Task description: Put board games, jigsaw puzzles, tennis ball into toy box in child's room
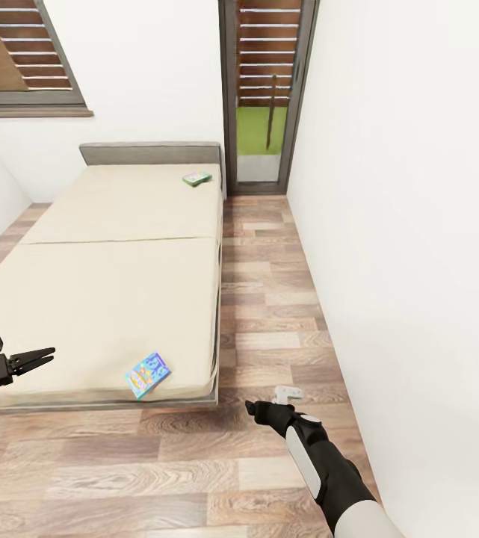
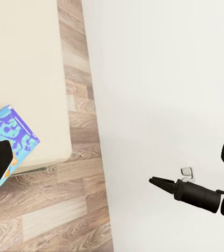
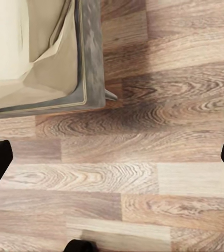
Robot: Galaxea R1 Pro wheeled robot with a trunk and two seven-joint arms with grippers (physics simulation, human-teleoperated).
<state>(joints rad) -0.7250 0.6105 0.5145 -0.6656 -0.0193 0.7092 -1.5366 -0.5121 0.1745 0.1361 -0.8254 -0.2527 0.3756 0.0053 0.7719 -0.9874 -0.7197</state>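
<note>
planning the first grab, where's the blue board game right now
In the head view the blue board game lies flat on the bed, at its near right corner.

We see a wood-plank floor (image 1: 269, 299) with strong brown grain and a soft satin sheen. The beige cloth mattress (image 1: 112, 284) looks matt and smooth, and its cover creases a bit at the corner in the right wrist view. It sits in a grey matt bed frame (image 3: 91, 58). The blue glossy-printed cardboard game box (image 1: 148, 374) and the small green printed box (image 1: 196, 178) look like paper board. The plain white walls (image 1: 403, 224) look matt, and the black gripper (image 1: 254, 408) looks like dull plastic.
</note>
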